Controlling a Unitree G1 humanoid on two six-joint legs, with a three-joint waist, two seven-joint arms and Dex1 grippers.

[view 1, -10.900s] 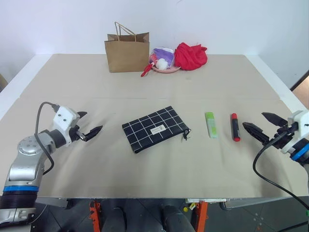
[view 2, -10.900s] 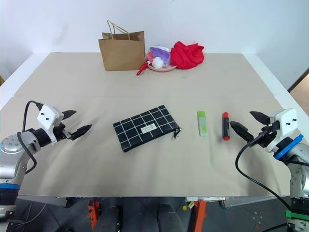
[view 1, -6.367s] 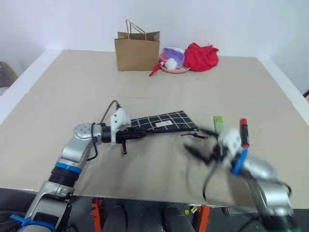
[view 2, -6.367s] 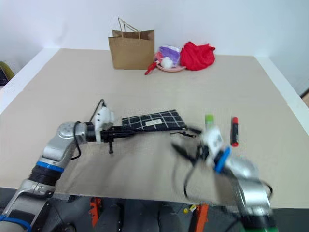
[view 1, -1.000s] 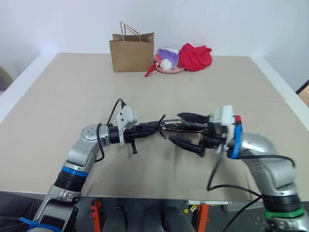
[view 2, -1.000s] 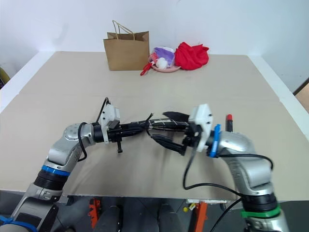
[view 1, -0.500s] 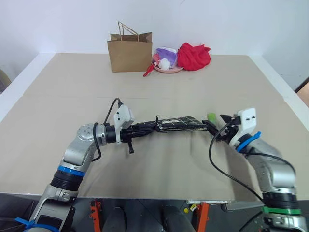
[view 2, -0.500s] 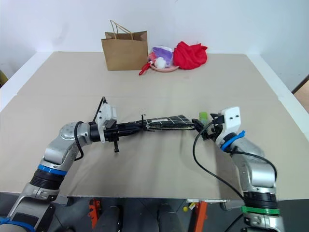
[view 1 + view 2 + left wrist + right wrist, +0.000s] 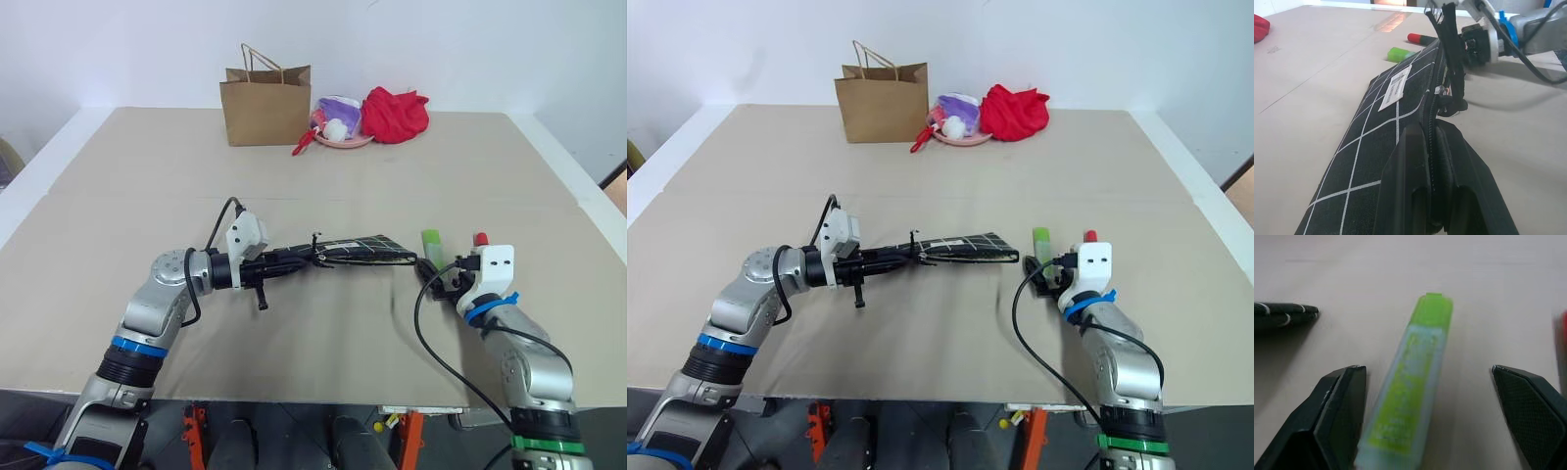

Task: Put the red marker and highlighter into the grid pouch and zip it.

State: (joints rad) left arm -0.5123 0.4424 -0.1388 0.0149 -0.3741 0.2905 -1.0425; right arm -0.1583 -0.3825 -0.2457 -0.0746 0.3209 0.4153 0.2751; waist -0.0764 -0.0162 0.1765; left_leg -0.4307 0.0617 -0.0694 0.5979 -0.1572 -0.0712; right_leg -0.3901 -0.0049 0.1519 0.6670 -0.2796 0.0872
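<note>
The right gripper (image 9: 1427, 406) sits low over the table (image 9: 323, 333) with its two black fingers (image 9: 1342, 406) spread wide on either side of the highlighter (image 9: 1410, 396), which lies flat on the table between them, touching neither from what the right wrist view shows. Taking the highlighter as the landmark, the red marker (image 9: 479, 239) lies just beside it on the robot's right, also on the table, and a corner of the grid pouch (image 9: 362, 251) ends just to its left. The pouch is lifted off the table and held roughly level, edge-up, its white label (image 9: 1396, 87) on the side facing up. The left gripper (image 9: 1432, 147), further left of the highlighter, is clamped tight on the pouch's zipper edge at the end far from the highlighter. The zipper pull (image 9: 1452, 105) hangs partway along that edge. Well beyond the highlighter, at the table's far edge, stand a brown paper bag (image 9: 265, 103), a pink dish of small things (image 9: 338, 125) and a red cloth (image 9: 396, 112).
</note>
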